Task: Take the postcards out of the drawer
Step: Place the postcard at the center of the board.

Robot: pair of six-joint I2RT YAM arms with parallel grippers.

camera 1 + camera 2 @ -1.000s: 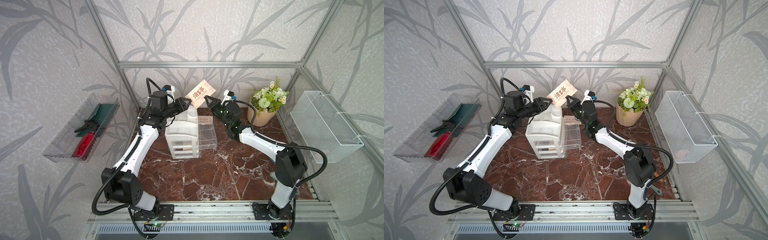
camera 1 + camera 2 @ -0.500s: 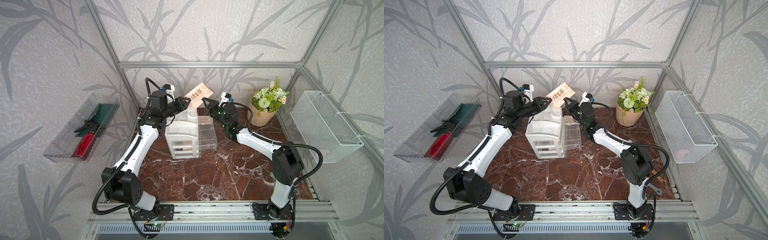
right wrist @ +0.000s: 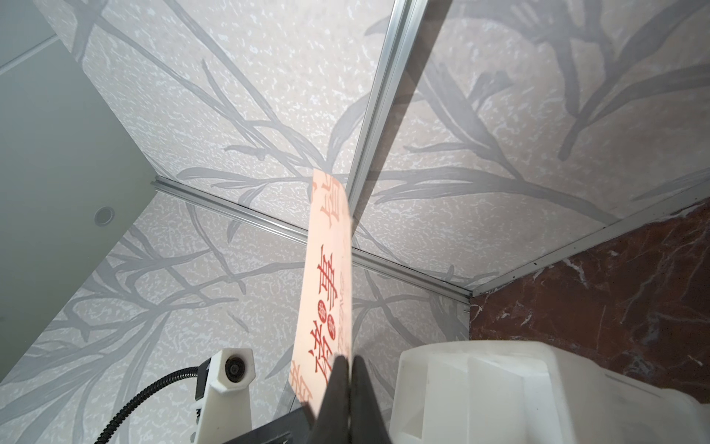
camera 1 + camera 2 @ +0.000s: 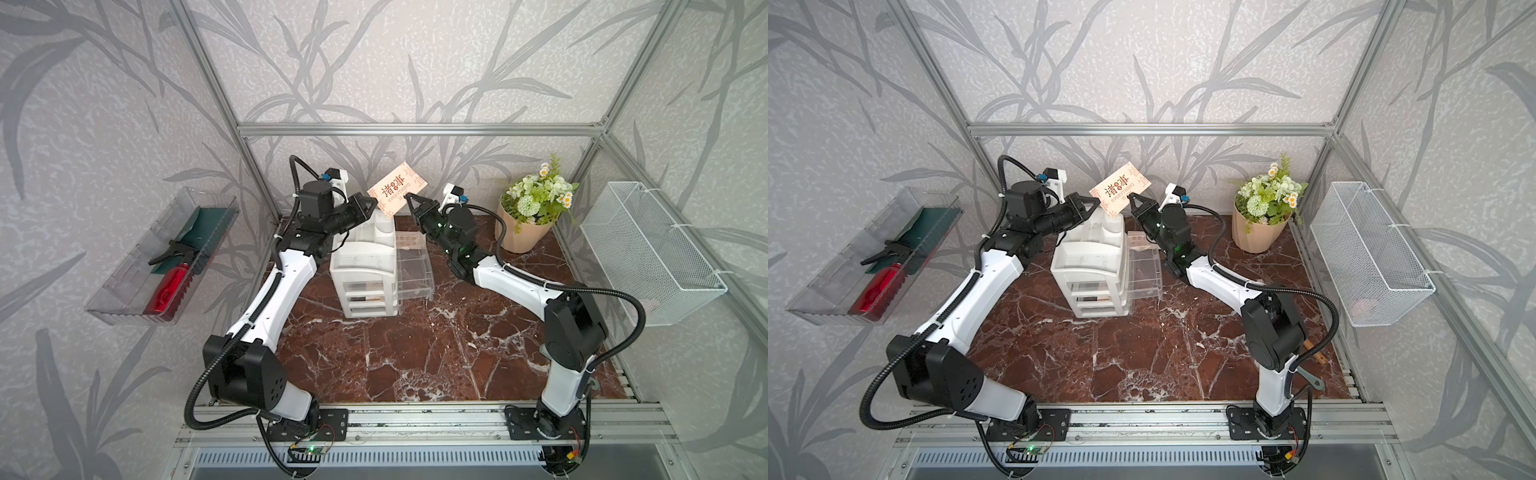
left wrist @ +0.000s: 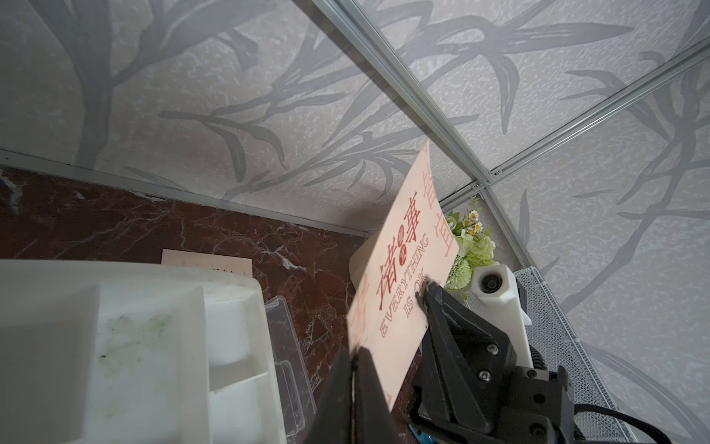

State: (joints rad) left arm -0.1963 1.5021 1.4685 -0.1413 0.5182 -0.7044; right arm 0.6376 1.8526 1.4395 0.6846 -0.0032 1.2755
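Held postcard (image 4: 397, 193): was up in the air, tilted, above the far end of the white drawer unit (image 4: 365, 266), with its printed face showing in both top views.
Left gripper (image 4: 373, 204): fingers were pressed together, pinching the card's lower left corner.
Right gripper (image 4: 409, 198): fingers were clamped on the card's lower right edge.
Second postcard (image 4: 409, 241): lay flat at the far end of the open drawer (image 4: 415, 274), just right of the unit; whether inside it or on the marble could not be told.
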